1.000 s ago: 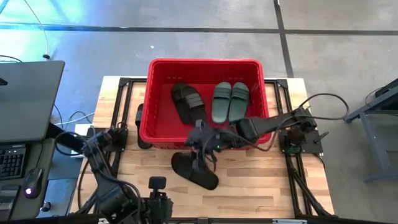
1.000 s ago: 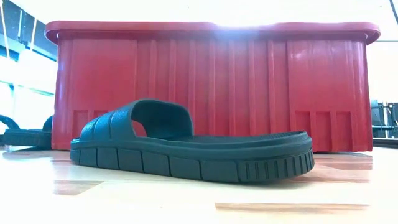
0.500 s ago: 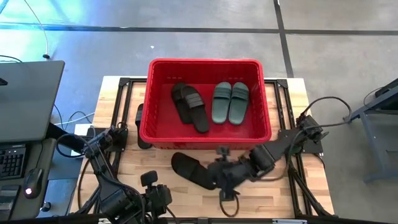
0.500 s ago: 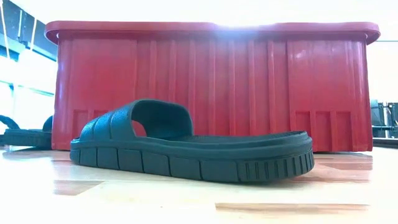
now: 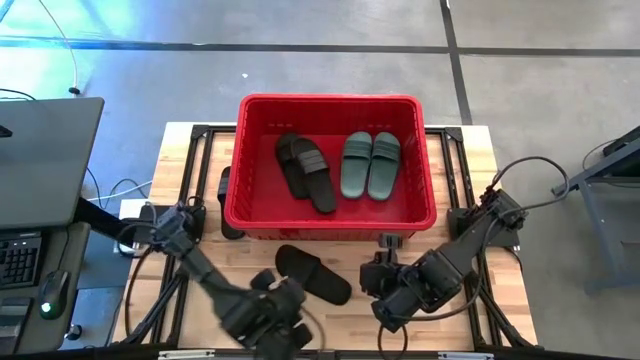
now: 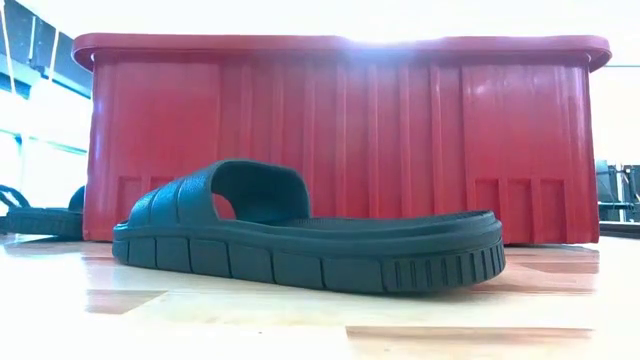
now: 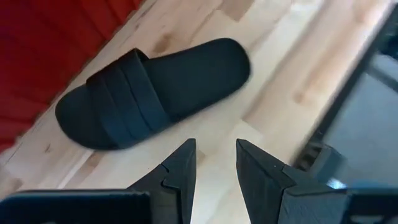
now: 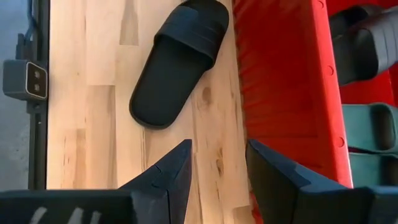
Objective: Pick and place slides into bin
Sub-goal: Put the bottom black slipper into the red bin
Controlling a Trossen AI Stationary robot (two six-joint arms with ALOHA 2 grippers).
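A red bin (image 5: 330, 215) stands at the table's middle back and holds two black slides (image 5: 305, 170) and two sage-green slides (image 5: 370, 165). Another black slide (image 5: 313, 273) lies sole down on the wood just in front of the bin's near wall; it also shows in the low view (image 6: 300, 235), the left wrist view (image 7: 155, 90) and the right wrist view (image 8: 180, 62). My left gripper (image 7: 216, 158) is open and empty, near and to the left of this slide (image 5: 272, 290). My right gripper (image 8: 217, 165) is open and empty, to its right (image 5: 378, 278).
A further black slide (image 5: 225, 190) lies by the bin's left wall, partly under its rim, and shows in the low view (image 6: 40, 218). The bin's near wall (image 8: 286, 93) runs close beside my right gripper. Black frame rails (image 5: 195, 180) border the table's sides.
My right gripper has drawn back from over the black slide on the table, toward the near edge and the right. My left arm has swung from the near left corner toward that slide. The slide itself has not moved.
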